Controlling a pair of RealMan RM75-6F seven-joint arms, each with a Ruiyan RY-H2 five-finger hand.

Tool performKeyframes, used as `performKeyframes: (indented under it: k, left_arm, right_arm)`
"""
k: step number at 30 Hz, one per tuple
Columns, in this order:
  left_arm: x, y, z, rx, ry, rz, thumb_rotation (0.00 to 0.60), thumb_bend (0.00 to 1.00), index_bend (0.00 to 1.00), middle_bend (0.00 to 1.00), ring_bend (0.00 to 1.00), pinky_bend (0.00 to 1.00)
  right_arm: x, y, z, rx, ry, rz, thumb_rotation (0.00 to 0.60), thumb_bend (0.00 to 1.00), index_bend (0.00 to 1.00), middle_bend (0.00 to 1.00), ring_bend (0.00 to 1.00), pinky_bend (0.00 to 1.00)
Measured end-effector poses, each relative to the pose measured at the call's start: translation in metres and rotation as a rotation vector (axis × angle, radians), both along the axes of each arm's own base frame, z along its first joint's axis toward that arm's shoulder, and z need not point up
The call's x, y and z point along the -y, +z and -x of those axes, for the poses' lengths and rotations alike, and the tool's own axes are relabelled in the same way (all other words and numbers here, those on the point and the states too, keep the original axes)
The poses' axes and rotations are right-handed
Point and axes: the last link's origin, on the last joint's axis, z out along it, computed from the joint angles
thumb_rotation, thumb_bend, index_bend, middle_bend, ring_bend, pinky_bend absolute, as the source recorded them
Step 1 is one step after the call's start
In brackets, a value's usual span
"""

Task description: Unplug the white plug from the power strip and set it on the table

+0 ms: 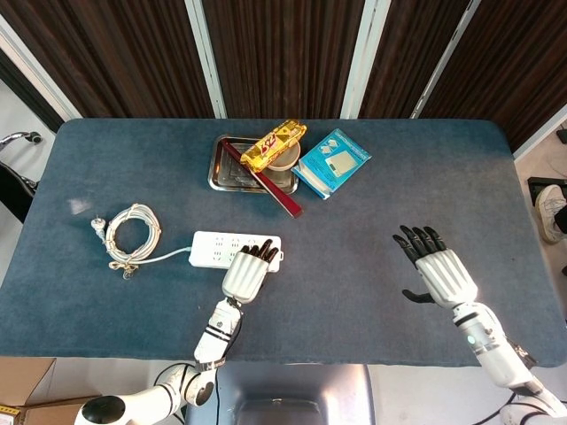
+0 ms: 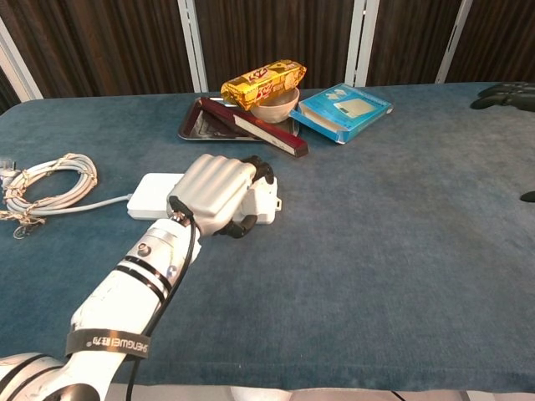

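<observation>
A white power strip (image 1: 217, 247) (image 2: 155, 190) lies left of the table's middle, its cord running to a coil (image 1: 131, 232) (image 2: 52, 177) further left. The white plug (image 2: 267, 199) sits in the strip's right end, mostly covered. My left hand (image 1: 247, 271) (image 2: 213, 192) rests over that end with its fingers curled down around the plug. My right hand (image 1: 436, 269) hovers flat and open over the right side of the table, holding nothing; the chest view shows only its fingertips (image 2: 504, 91) at the right edge.
At the back middle stands a metal tray (image 1: 221, 173) (image 2: 191, 127) with a bowl (image 2: 276, 107), a yellow snack pack (image 1: 273, 144) (image 2: 263, 82) and a dark red bar (image 1: 268, 184) (image 2: 255, 125). A blue box (image 1: 330, 162) (image 2: 344, 109) lies to its right.
</observation>
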Motion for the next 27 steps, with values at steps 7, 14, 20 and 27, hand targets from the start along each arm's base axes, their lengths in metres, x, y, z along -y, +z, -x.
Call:
performKeyframes:
  k: [7, 14, 20, 27]
  left_arm:
    - [0.004, 0.004, -0.002, 0.044, -0.022, -0.007, 0.600, 0.43, 0.45, 0.51, 0.45, 0.53]
    - [0.008, 0.014, 0.003, 0.070, -0.036, -0.016, 0.600, 0.44, 0.45, 0.51, 0.45, 0.53]
    - [0.016, 0.021, 0.007, 0.091, -0.054, -0.004, 0.600, 0.44, 0.45, 0.51, 0.45, 0.53]
    - [0.024, 0.025, 0.008, 0.100, -0.066, 0.023, 0.600, 0.44, 0.45, 0.51, 0.45, 0.53]
  right_arm:
    - [0.039, -0.038, -0.023, -0.057, 0.100, -0.068, 0.600, 0.35, 0.00, 0.01, 0.00, 0.00]
    - [0.069, -0.085, -0.054, -0.092, 0.203, -0.135, 0.600, 0.44, 0.00, 0.06, 0.00, 0.00]
    - [0.075, -0.124, -0.071, -0.107, 0.262, -0.195, 0.600, 0.53, 0.00, 0.06, 0.00, 0.00]
    - [0.079, -0.145, -0.086, -0.042, 0.301, -0.193, 0.600, 0.57, 0.00, 0.06, 0.00, 0.00]
